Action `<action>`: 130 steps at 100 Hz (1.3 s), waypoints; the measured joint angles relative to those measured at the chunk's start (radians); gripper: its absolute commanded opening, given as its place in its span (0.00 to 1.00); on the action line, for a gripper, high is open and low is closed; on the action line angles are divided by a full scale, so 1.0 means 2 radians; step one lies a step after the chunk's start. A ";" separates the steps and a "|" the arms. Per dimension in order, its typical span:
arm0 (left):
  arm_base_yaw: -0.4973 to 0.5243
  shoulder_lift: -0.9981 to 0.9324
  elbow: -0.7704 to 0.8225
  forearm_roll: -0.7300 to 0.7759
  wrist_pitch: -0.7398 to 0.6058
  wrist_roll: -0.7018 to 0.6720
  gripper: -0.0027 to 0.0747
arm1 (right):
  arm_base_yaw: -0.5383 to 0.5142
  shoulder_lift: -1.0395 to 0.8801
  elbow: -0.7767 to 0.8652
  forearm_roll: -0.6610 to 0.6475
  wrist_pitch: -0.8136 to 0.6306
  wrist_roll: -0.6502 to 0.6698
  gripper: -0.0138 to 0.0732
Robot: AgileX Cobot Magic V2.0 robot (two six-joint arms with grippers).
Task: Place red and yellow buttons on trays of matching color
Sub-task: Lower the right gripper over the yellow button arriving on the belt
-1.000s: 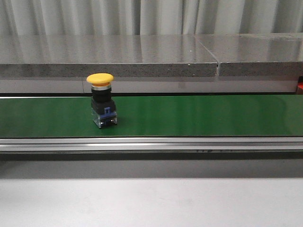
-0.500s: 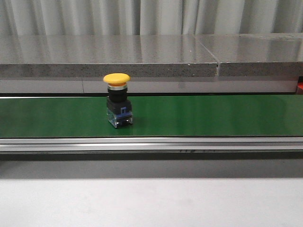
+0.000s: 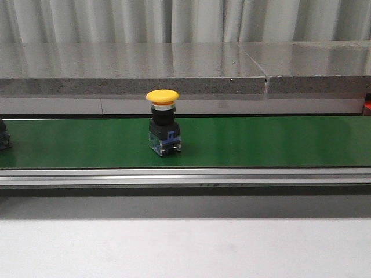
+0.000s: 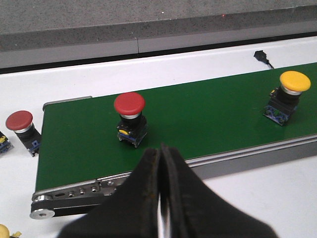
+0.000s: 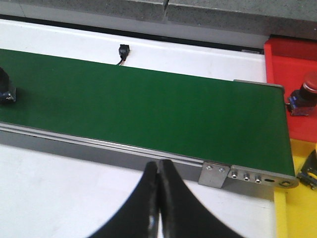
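Note:
A yellow button (image 3: 163, 124) stands upright on the green belt (image 3: 261, 142), left of centre; it also shows in the left wrist view (image 4: 287, 96). A red button (image 4: 131, 119) stands on the belt closer to my left gripper (image 4: 161, 148), which is shut and empty over the belt's near rail. Another red button (image 4: 22, 130) sits off the belt's end on the white table. My right gripper (image 5: 158, 164) is shut and empty over the white table before the belt's other end. The red tray (image 5: 282, 69) holds a red button (image 5: 303, 94). The yellow tray (image 5: 297, 213) lies beside it.
A dark button base (image 3: 3, 134) shows at the belt's left edge in the front view. A grey stone ledge (image 3: 174, 69) runs behind the belt. A small black connector (image 5: 122, 52) lies on the white surface beyond the belt. A button base (image 5: 311, 171) sits on the yellow tray's edge.
The yellow button has ridden the belt to the right. A dark button base has come into the front view at the left edge. Neither gripper appears in the front view.

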 measured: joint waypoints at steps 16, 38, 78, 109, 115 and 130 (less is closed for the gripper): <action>0.000 -0.002 0.001 0.002 0.001 0.000 0.01 | 0.029 0.055 -0.032 0.000 -0.003 0.000 0.08; 0.000 -0.003 0.001 0.003 0.002 0.000 0.01 | 0.066 0.153 -0.098 0.001 -0.004 0.000 0.08; 0.000 -0.003 0.001 0.003 0.002 0.000 0.01 | 0.121 0.350 -0.228 0.020 0.033 0.000 0.92; 0.000 -0.003 0.001 0.003 0.002 0.000 0.01 | 0.159 0.477 -0.333 0.023 0.112 0.000 0.87; 0.000 -0.003 0.001 0.003 0.002 0.000 0.01 | 0.167 0.501 -0.359 0.023 0.134 -0.004 0.87; 0.000 -0.003 0.001 0.003 0.002 0.000 0.01 | 0.174 0.569 -0.415 0.029 0.188 -0.022 0.87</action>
